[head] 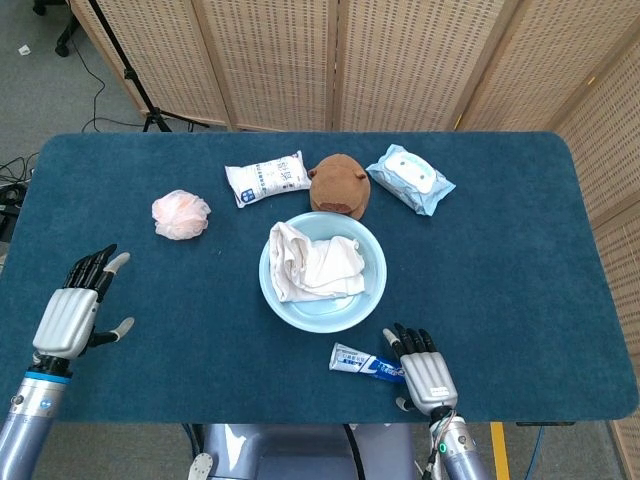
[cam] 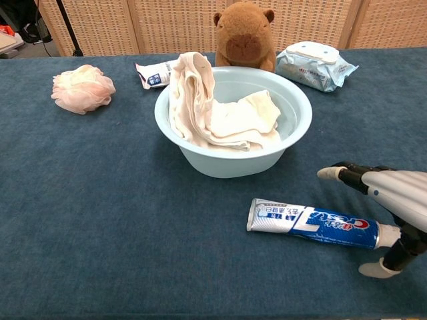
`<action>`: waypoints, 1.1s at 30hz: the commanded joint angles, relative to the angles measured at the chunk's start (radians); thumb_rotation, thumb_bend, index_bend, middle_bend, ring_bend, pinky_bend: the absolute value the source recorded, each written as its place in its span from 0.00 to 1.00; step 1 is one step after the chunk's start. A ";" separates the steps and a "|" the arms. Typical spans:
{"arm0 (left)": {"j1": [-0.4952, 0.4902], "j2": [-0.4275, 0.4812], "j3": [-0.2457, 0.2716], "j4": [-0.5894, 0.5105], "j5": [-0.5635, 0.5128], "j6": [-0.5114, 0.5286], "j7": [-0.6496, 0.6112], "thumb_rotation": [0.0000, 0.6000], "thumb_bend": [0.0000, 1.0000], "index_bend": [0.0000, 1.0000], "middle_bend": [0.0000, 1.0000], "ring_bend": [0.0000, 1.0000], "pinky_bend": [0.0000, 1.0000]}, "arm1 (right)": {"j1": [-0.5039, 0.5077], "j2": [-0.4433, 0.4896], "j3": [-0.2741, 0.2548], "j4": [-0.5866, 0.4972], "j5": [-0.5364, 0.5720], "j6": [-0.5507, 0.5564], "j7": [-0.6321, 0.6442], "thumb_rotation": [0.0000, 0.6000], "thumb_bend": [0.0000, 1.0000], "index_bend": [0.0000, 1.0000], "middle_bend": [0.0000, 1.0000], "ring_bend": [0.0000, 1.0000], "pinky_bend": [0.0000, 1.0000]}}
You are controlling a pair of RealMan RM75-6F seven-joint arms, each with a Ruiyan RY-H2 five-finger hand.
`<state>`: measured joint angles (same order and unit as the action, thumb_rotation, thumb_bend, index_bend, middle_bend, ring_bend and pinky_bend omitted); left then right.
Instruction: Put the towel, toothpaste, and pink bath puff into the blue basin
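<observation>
The white towel (head: 315, 262) (cam: 217, 110) lies bunched inside the light blue basin (head: 370, 290) (cam: 293, 137). A blue-and-white toothpaste tube (head: 358, 362) (cam: 313, 225) lies flat on the table in front of the basin. My right hand (head: 420, 368) (cam: 390, 210) hovers over the tube's cap end with its fingers spread, holding nothing. The pink bath puff (head: 181, 214) (cam: 82, 88) sits at the far left of the table. My left hand (head: 72, 310) is open near the table's left front edge, well away from the puff.
A brown capybara plush (head: 338, 183) (cam: 245, 37) sits right behind the basin. A white packet (head: 266, 178) (cam: 155, 73) lies to its left and a blue wipes pack (head: 409, 178) (cam: 313, 64) to its right. Folding screens stand behind the table.
</observation>
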<state>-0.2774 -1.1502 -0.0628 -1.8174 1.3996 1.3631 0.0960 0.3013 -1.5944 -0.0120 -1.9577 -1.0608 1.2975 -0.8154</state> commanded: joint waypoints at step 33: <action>0.008 0.008 -0.009 -0.007 0.013 -0.016 -0.012 1.00 0.24 0.03 0.00 0.00 0.07 | 0.046 -0.047 0.009 0.070 0.025 0.007 -0.014 1.00 0.26 0.36 0.21 0.18 0.27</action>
<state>-0.2694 -1.1422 -0.0716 -1.8248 1.4129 1.3470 0.0836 0.3465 -1.6408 -0.0034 -1.8885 -1.0352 1.3040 -0.8295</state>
